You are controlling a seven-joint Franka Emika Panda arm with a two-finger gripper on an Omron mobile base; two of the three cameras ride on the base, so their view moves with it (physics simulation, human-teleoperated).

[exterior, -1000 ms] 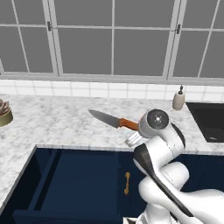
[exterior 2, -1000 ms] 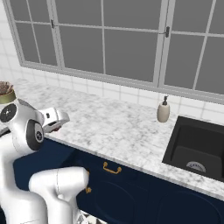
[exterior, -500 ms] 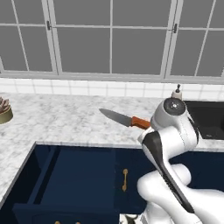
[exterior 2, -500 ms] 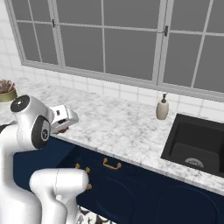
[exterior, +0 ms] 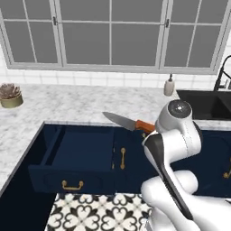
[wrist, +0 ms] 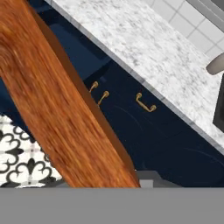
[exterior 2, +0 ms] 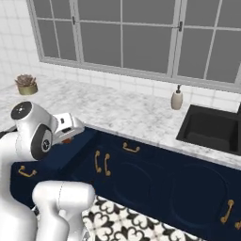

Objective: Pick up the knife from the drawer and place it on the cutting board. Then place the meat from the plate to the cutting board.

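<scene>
While clamped in the jaws, knife (exterior: 127,122) (pointed silver-grey blade, short orange handle) above drawer (exterior: 76,159).

The drawer (exterior: 72,158) stands pulled out from the cabinets below the surface (exterior: 85,106), to the left of the arm. The knife (exterior: 128,122) hangs in the air above and just right of the drawer, blade pointing left, its handle end at the arm's hand. A potted plant (exterior: 10,94) sits far left on the surface; a soap bottle (exterior: 169,85) stands by the back wall, just left of the sink (exterior: 205,103).
</scene>
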